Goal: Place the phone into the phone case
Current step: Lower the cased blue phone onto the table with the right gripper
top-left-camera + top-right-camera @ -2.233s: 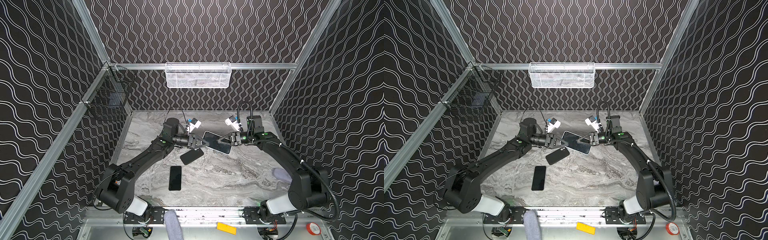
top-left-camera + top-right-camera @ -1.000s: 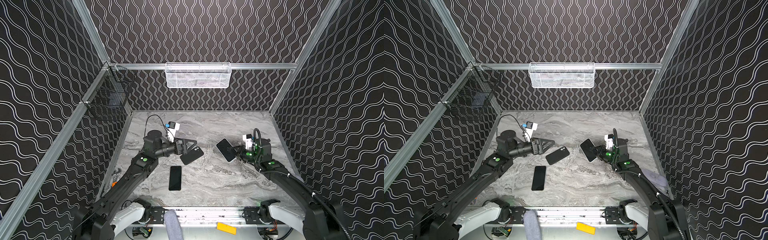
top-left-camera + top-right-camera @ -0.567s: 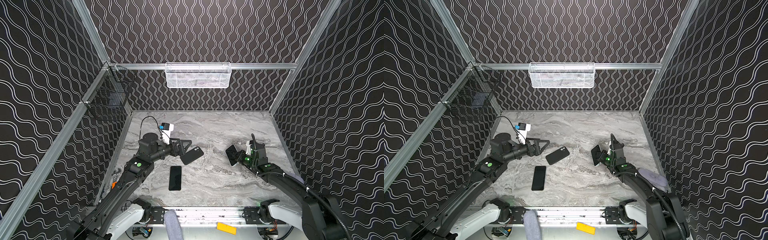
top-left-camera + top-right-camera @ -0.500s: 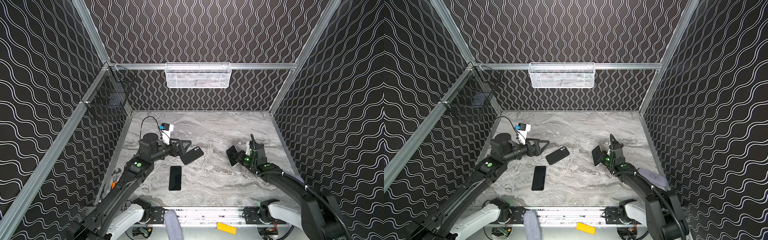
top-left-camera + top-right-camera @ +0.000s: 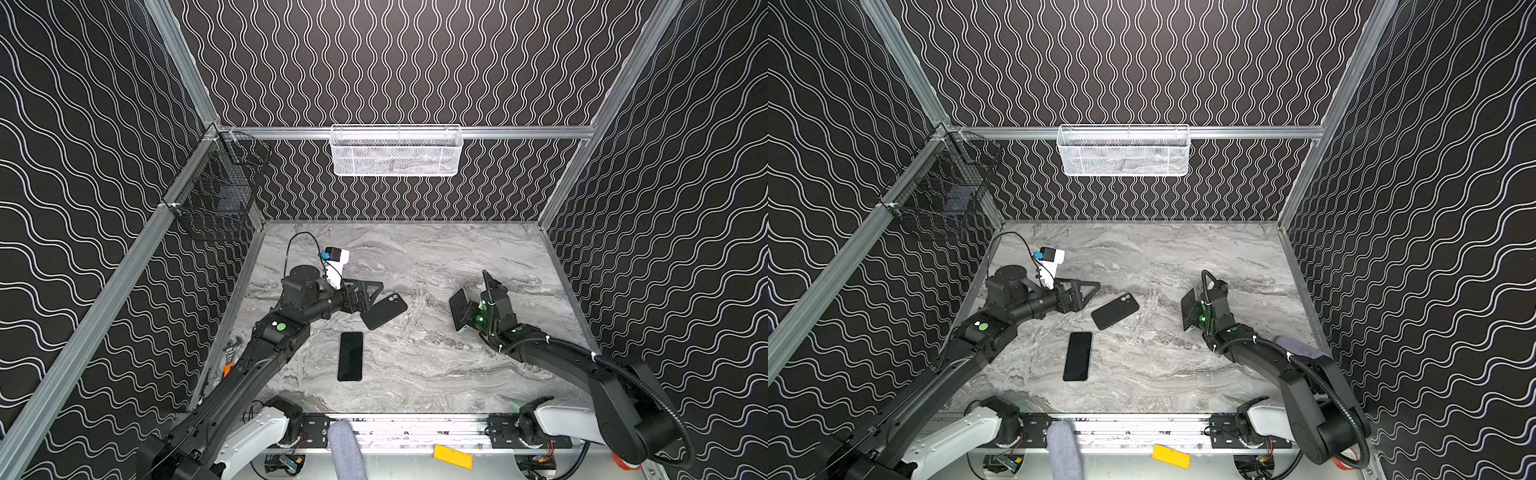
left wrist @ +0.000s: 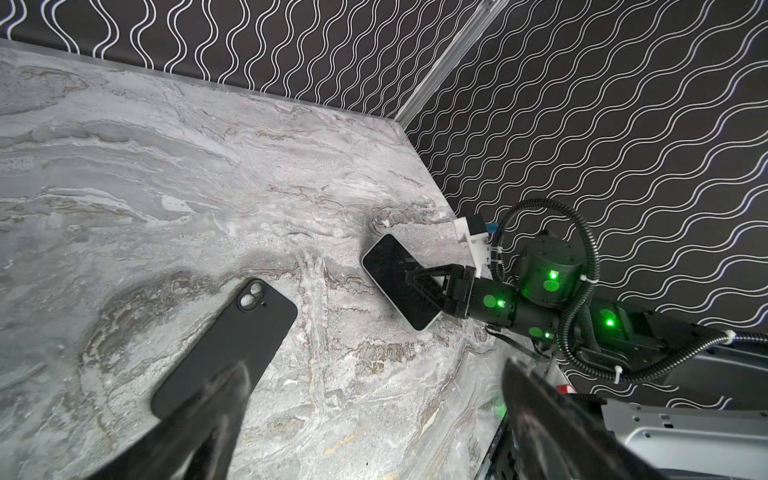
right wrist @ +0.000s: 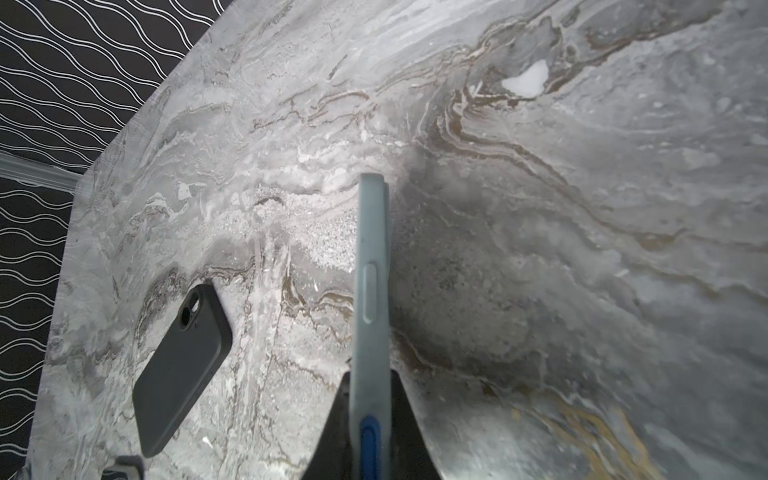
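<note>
No text, label, brand, number or sign can be read in any of the views.

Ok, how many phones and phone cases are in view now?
3: black case mid-table, dark phone flat nearer the front, light-edged phone in the right gripper; black basket's contents unclear.
</note>
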Available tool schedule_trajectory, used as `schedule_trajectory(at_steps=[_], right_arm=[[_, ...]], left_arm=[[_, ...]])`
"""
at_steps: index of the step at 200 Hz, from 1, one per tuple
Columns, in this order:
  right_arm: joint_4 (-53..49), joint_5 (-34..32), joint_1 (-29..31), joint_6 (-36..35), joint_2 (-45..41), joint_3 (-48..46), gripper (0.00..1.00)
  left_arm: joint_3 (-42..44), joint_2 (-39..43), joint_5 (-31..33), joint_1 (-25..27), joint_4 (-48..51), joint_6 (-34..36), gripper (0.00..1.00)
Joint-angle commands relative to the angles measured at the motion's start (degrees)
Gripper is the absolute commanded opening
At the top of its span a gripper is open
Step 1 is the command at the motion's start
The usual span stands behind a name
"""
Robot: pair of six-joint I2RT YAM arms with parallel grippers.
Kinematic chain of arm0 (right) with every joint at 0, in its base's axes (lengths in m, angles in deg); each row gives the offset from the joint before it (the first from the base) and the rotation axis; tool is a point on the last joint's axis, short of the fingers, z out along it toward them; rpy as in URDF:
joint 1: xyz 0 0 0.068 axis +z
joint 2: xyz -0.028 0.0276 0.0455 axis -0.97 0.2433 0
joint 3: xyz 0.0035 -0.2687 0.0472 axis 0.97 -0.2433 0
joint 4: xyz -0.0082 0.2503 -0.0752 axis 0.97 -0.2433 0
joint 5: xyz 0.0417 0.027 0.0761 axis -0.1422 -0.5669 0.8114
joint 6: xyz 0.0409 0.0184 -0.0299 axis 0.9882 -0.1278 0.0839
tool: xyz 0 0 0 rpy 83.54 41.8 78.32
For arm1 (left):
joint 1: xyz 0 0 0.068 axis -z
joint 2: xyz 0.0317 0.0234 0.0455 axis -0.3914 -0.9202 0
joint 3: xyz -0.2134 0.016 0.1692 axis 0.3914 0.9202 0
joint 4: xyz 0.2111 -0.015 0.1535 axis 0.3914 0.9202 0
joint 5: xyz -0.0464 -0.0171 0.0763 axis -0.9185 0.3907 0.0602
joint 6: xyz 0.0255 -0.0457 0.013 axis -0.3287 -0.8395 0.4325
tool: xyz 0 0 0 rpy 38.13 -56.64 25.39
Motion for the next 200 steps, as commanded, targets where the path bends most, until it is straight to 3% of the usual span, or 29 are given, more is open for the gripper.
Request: schedule_trajectory(at_steps=[1,200], right_arm=[[2.0,-1.7,0.8,1.0,0.8,0.4,0.06],[1.7,-3.4,3.5,1.2,3.1,0.1,0.26]], left_arm=[[0.0,0.5,0.7,-0.1,0.1,1.2,0.99],[2.0,2.2,0.7,-0.1,1.3,2.2,0.99]])
